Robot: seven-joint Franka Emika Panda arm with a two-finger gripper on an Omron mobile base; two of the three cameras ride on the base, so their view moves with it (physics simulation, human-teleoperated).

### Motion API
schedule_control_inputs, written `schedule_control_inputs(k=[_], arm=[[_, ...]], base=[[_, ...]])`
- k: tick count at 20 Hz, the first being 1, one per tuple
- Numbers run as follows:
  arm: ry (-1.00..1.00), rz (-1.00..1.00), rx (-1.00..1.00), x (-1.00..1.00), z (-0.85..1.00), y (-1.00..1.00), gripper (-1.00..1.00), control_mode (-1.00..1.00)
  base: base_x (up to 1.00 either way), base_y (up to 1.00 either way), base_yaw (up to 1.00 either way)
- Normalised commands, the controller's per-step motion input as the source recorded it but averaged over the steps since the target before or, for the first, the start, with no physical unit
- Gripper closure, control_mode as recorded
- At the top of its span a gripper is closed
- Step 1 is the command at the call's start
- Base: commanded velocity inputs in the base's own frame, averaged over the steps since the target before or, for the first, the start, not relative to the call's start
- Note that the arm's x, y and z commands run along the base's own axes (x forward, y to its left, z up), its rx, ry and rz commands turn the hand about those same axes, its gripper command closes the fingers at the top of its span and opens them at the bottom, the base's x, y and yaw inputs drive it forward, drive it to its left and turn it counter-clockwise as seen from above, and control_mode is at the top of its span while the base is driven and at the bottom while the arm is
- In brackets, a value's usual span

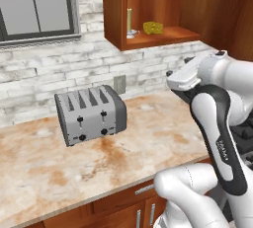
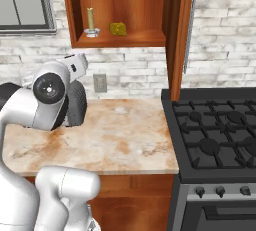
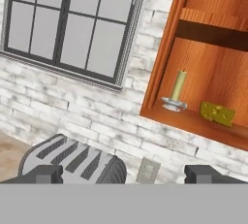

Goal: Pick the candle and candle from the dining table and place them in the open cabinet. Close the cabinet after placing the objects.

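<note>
Already the taper candle stands in its silver holder on the open cabinet shelf, left of a yellow wedge, evidently delivered. Facing them, the pincer is spread and empty. Whereabouts of the stubby grey candle can't be made out; a toaster sits on the tabletop below.

White rounded arm, dark joint bands, one with lettering.

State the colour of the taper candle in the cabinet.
Olive-yellow candle, in a silver holder; clearest in the hand view.
</note>
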Motion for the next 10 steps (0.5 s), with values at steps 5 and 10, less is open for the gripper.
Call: schedule_control_inputs(k=[5,10], arm=[[-0.06,-0.02,0.00,-0.26,0.00,-0.01,-1.00,1.00],[0.00,0.00,0.00,0.00,0.00,0.00,-1.00,1.00]], base=[[-0.47,0.00,-0.10],[-0.86,-0.04,-0.29]])
